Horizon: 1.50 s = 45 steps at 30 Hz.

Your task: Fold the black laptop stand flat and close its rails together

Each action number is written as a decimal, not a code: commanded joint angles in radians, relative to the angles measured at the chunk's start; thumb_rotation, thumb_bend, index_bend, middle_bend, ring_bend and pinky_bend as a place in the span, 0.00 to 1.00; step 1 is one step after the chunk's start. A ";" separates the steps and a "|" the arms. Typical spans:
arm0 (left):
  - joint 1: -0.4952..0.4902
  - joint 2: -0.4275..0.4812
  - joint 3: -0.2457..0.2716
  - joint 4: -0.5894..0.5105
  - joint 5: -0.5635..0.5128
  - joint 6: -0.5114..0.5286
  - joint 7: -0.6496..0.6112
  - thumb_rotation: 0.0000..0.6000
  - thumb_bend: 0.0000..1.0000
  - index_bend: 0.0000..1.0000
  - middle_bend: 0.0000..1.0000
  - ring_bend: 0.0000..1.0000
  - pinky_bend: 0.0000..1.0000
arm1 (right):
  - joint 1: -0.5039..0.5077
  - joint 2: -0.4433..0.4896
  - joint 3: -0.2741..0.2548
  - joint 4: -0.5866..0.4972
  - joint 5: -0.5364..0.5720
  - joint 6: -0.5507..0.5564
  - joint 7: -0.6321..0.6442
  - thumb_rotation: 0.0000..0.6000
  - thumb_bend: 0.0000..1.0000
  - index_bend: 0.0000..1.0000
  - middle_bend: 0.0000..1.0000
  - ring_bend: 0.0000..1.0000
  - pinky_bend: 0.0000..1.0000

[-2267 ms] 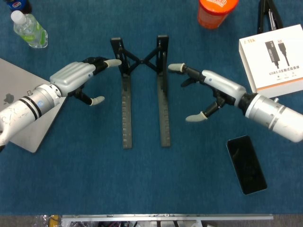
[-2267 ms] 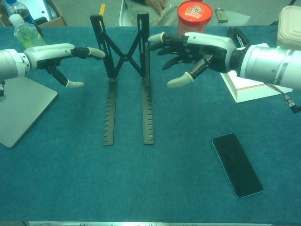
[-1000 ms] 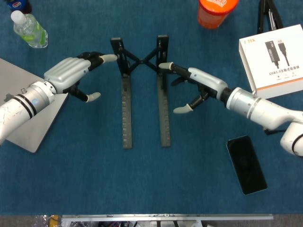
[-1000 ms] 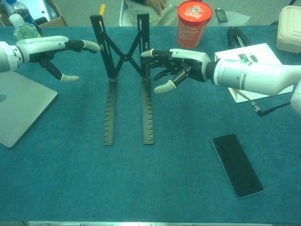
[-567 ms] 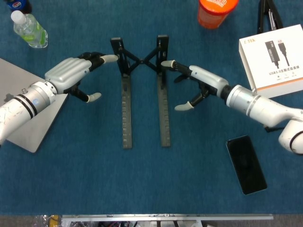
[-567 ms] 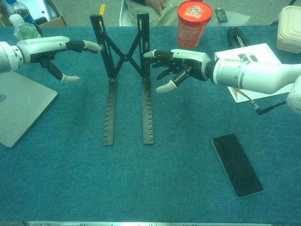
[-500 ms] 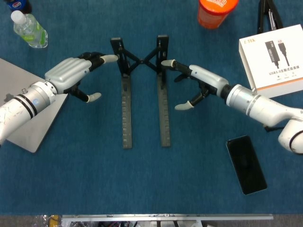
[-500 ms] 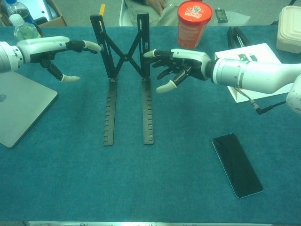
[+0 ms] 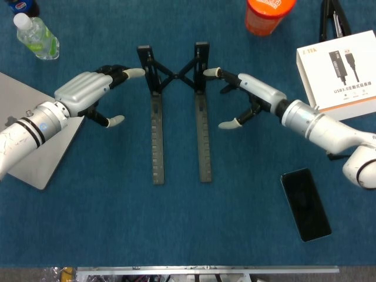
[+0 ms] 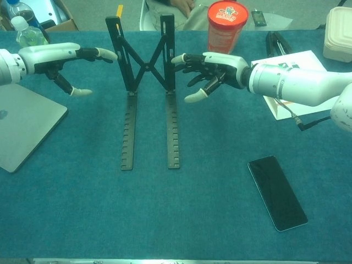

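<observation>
The black laptop stand (image 9: 178, 111) (image 10: 148, 88) stands on the blue table with its two rails apart and its back arms raised, joined by a crossed brace. My left hand (image 9: 94, 93) (image 10: 60, 58) hovers open just left of the left upright, an extended fingertip almost touching it. My right hand (image 9: 244, 97) (image 10: 212, 69) is open just right of the right upright, fingertip close beside it, thumb hanging below. Neither hand holds anything.
A silver laptop (image 9: 26, 141) lies at the left edge. A water bottle (image 9: 36, 36) is far left. An orange cup (image 9: 267, 14) stands behind the right hand. A white box (image 9: 341, 73) and a black phone (image 9: 305, 204) lie on the right.
My right hand first reached in toward the right upright, then drew back slightly right and away. The left hand edged slightly away from the left upright and has held still since. The stand has not moved.
</observation>
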 commanded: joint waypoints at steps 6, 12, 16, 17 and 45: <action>0.003 0.004 0.001 -0.001 0.001 0.001 0.002 1.00 0.32 0.06 0.09 0.00 0.00 | -0.011 0.043 -0.011 -0.067 -0.041 0.033 0.022 1.00 0.09 0.00 0.09 0.01 0.18; 0.010 0.021 0.000 -0.014 -0.002 0.009 0.007 1.00 0.32 0.06 0.09 0.00 0.00 | -0.028 0.120 -0.033 -0.137 -0.077 0.077 0.010 1.00 0.09 0.00 0.09 0.01 0.18; 0.017 0.033 0.000 -0.021 -0.008 0.012 0.009 1.00 0.32 0.06 0.09 0.00 0.00 | -0.045 0.168 -0.042 -0.173 -0.078 0.098 -0.010 1.00 0.09 0.00 0.09 0.01 0.19; 0.019 0.036 0.000 -0.022 -0.009 0.013 0.010 1.00 0.32 0.06 0.09 0.00 0.00 | -0.048 0.179 -0.044 -0.181 -0.078 0.101 -0.017 1.00 0.09 0.00 0.09 0.01 0.19; 0.087 0.099 -0.033 -0.031 -0.081 0.036 0.072 1.00 0.32 0.06 0.08 0.00 0.00 | -0.082 0.325 0.047 -0.253 0.045 0.110 -0.187 1.00 0.09 0.00 0.09 0.01 0.18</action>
